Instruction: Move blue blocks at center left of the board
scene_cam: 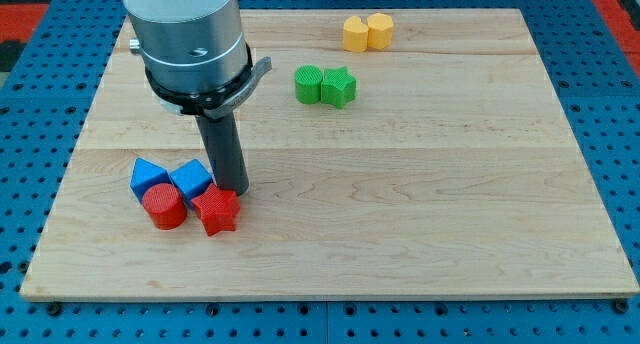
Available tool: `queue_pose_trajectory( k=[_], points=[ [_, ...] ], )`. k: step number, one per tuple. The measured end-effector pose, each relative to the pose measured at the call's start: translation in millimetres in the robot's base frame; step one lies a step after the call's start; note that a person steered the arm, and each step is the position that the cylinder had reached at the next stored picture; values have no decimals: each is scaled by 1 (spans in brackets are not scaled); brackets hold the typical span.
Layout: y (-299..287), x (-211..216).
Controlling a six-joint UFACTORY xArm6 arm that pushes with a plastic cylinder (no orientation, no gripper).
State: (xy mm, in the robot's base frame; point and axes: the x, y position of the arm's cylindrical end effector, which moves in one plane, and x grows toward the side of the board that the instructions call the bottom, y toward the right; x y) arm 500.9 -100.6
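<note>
Two blue blocks sit at the view's lower left of the wooden board: a blue block (148, 173) on the left and a blue cube (190, 178) touching it on the right. My tip (234, 189) is just right of the blue cube, touching or nearly touching it, and right above the red star. A red cylinder (164, 206) lies just below the two blue blocks. A red star block (217, 210) lies below the blue cube and my tip.
A green cylinder (309, 85) and a green star (338, 86) touch each other at the upper middle. Two yellow blocks (367, 32) sit together near the top edge. The board (420, 194) lies on a blue pegboard.
</note>
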Motion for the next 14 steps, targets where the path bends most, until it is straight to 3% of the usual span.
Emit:
queue_pose_trajectory(
  k=[5, 8, 9, 10, 11, 14],
  points=[
    [-34, -3],
    [-72, -80],
    [-162, -71],
    [-195, -11],
    [-164, 28],
    [-94, 15]
  ],
)
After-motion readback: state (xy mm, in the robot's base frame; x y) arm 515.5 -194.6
